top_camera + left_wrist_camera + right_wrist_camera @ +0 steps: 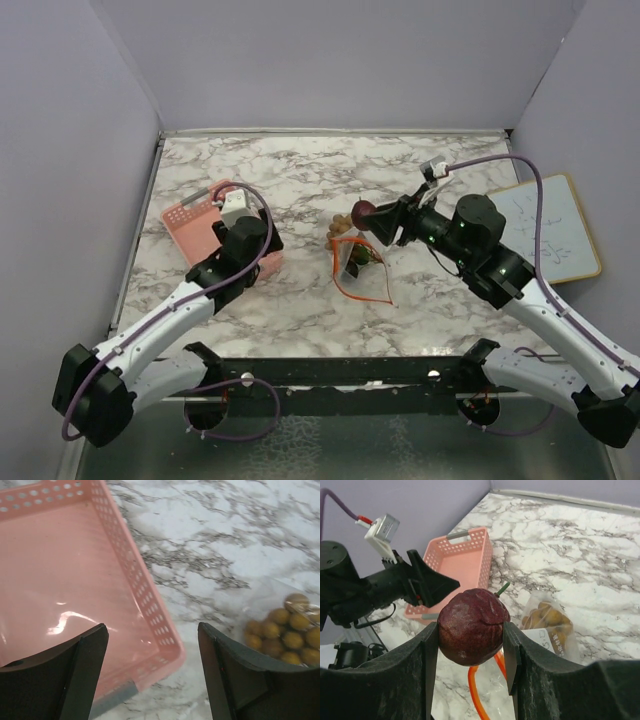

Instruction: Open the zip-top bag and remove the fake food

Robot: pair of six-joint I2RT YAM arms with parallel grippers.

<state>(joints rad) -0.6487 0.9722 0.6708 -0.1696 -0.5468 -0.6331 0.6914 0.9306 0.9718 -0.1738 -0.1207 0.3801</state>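
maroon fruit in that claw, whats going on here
The right claw is shut on the maroon fruit, holding it up near the zip-top bag that lies on the marble table. The golden grape bunch looks to be still inside the bag. The left claw hangs open and empty at the pink basket's edge.

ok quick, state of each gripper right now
left gripper: open, holding nothing
right gripper: closed on the dark maroon fruit
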